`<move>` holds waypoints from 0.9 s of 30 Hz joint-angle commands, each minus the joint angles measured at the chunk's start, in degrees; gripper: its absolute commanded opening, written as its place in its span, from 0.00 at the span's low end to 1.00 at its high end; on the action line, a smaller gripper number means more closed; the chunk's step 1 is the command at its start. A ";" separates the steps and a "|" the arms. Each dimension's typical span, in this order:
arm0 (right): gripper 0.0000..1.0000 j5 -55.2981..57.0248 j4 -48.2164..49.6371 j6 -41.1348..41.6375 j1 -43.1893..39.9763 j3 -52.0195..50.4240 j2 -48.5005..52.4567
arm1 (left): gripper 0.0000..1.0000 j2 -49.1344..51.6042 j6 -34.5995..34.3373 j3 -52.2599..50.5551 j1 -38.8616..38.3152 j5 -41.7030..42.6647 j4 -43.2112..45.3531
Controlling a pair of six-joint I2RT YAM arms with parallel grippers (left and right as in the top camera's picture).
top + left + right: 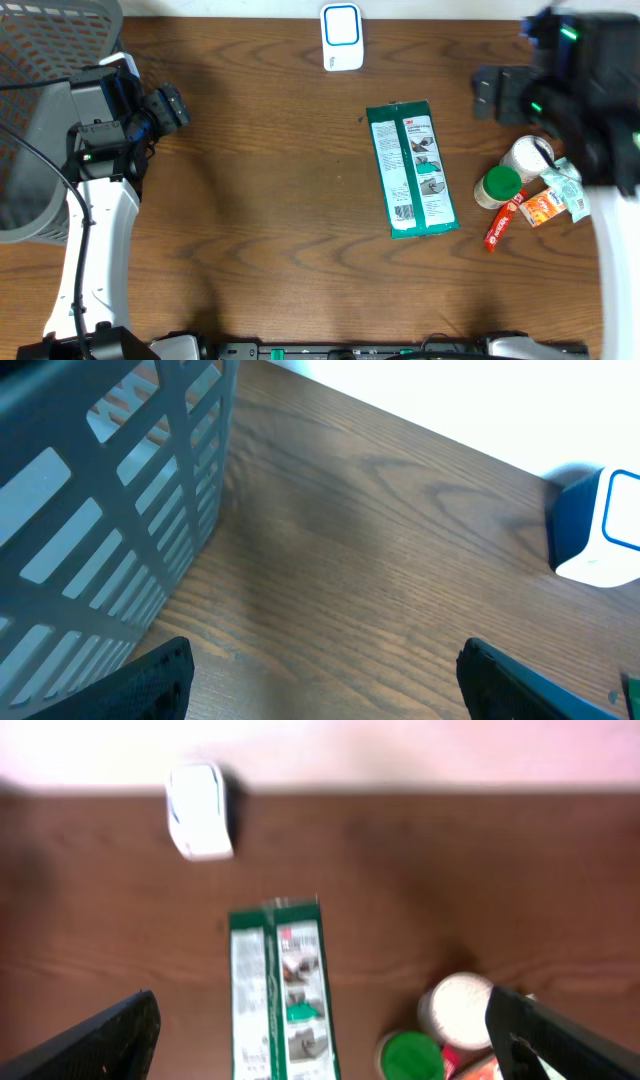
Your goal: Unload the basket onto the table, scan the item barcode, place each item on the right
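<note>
A flat green and white package (412, 168) lies face up right of the table's middle; the right wrist view shows it too (282, 1000). The white and blue scanner (341, 37) stands at the far edge and shows in the right wrist view (200, 810) and the left wrist view (600, 530). My left gripper (165, 108) hovers at the far left, open and empty (330, 680). My right gripper (492, 92) hangs blurred at the far right, open and empty (330, 1045), above the package and the jars.
A grey slatted basket (40, 60) fills the far left corner, close to the left gripper (100, 510). Right of the package cluster a white-lidded jar (527, 155), a green-lidded bottle (498, 187), a red tube (503, 222) and an orange packet (545, 207).
</note>
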 commanded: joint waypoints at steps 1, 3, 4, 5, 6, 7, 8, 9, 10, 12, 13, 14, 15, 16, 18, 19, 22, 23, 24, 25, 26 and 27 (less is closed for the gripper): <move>0.99 0.50 0.37 -0.52 -0.09 0.61 -11.06 | 0.86 0.44 0.15 0.57 0.02 0.74 0.07; 0.99 0.52 0.07 -0.55 -0.09 0.61 -15.85 | 0.86 0.44 0.15 0.57 0.02 0.74 0.07; 0.99 0.52 -0.17 -0.61 -0.09 0.61 -17.92 | 0.86 0.44 0.15 0.57 0.02 0.74 0.07; 0.99 0.50 -0.57 -1.11 -0.09 0.61 -19.76 | 0.86 0.44 0.15 0.57 0.02 0.74 0.07; 0.99 0.48 -1.29 -1.66 -0.09 0.61 -21.88 | 0.86 0.44 0.15 0.57 0.02 0.74 0.07; 0.99 0.52 -2.12 -1.66 -0.09 0.61 -23.58 | 0.86 0.44 0.15 0.57 0.02 0.74 0.07; 0.99 0.50 -3.19 -2.34 -0.09 0.61 -25.33 | 0.86 0.44 0.15 0.57 0.02 0.74 0.07; 0.99 0.50 -4.13 -2.89 -0.09 0.61 -26.67 | 0.86 0.44 0.15 0.57 0.02 0.74 0.07; 0.99 0.52 -5.33 -3.43 -0.09 0.61 -28.11 | 0.86 0.44 0.15 0.57 0.02 0.74 0.07; 0.99 0.50 -7.87 -4.17 -0.09 0.59 -30.18 | 0.86 0.44 0.15 0.57 0.02 0.74 0.07; 0.99 0.50 -8.96 -4.17 -0.09 0.44 -31.30 | 0.86 0.44 0.15 0.57 0.02 0.74 0.07; 0.99 0.46 -9.86 -4.13 -0.09 0.20 -32.44 | 0.86 0.44 0.15 0.57 0.02 0.74 0.07; 0.99 0.04 -10.84 -3.91 -0.09 -0.35 -33.75 | 0.86 0.44 0.15 0.57 0.02 0.74 0.07; 0.99 -0.48 -11.72 -3.93 -0.09 -1.16 -35.21 | 0.86 0.44 0.15 0.57 0.02 0.74 0.07; 0.99 -1.33 -12.41 -3.93 -0.09 -3.15 -37.88 | 0.86 0.44 0.15 0.57 0.02 0.74 0.07; 0.99 -1.53 -12.37 -3.93 -0.09 -4.46 -39.41 | 0.86 0.44 0.15 0.57 0.02 0.74 0.07; 0.99 -1.46 -11.87 -3.93 -0.09 -9.97 -44.76 | 0.86 0.44 0.15 0.57 0.02 0.74 0.07; 0.99 -1.44 -11.04 -3.96 -0.09 -13.92 -48.15 | 0.86 0.44 0.15 0.57 0.02 0.74 0.07; 0.99 -1.42 -10.29 -3.96 -0.09 -15.98 -49.86 | 0.86 0.44 0.15 0.57 0.02 0.74 0.07; 0.99 -1.40 -9.01 -3.98 -0.09 -18.62 -51.98 | 0.86 0.44 0.15 0.57 0.02 0.74 0.07; 0.99 -1.40 -7.56 -3.98 -0.09 -21.29 -54.10 | 0.86 0.44 0.15 0.57 0.02 0.74 0.07; 0.99 -1.42 -6.14 -3.96 -0.09 -23.65 -56.04 | 0.86 0.44 0.15 0.57 0.02 0.74 0.07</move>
